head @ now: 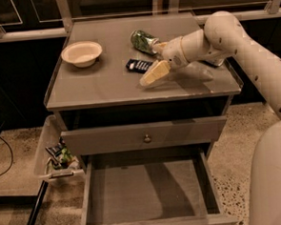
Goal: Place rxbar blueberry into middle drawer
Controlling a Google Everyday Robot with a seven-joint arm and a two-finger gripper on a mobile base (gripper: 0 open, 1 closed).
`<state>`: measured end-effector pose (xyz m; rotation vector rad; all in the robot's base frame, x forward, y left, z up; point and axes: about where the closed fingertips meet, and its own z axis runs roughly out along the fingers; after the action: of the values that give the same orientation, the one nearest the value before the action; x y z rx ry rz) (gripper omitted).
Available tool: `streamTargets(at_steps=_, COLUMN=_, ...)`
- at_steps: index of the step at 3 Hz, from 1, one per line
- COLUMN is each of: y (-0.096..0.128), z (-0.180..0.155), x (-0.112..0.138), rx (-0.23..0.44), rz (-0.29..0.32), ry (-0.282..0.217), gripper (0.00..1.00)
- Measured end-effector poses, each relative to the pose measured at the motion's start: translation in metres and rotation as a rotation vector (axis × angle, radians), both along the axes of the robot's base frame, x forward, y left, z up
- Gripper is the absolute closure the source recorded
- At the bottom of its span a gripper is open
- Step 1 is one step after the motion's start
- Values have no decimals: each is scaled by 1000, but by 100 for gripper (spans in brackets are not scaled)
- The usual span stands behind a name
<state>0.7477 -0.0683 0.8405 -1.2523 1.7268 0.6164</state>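
Note:
The rxbar blueberry (137, 65), a small dark flat bar, lies on the cabinet top (100, 86) just left of my gripper. The gripper (153, 61) is open and low over the top. One pale finger (152, 74) is in front of the bar's right end and the other is behind it, near the green can (143, 39). The bar's right end sits between the fingers and nothing is gripped. The middle drawer (93, 193) is pulled out below, with a bare grey floor.
A pale bowl (82, 52) stands at the back left of the top. The green can lies on its side behind the bar. The upper drawer front with a round knob (147, 138) is closed. A clear bin (48, 158) with small items hangs at the cabinet's left.

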Motion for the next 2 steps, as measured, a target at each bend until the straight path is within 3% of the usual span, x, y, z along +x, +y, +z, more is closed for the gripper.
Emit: streamTargets(at_steps=2, y=-3, z=-5, x=-2, rx=-26, rz=24, ry=12, gripper=0)
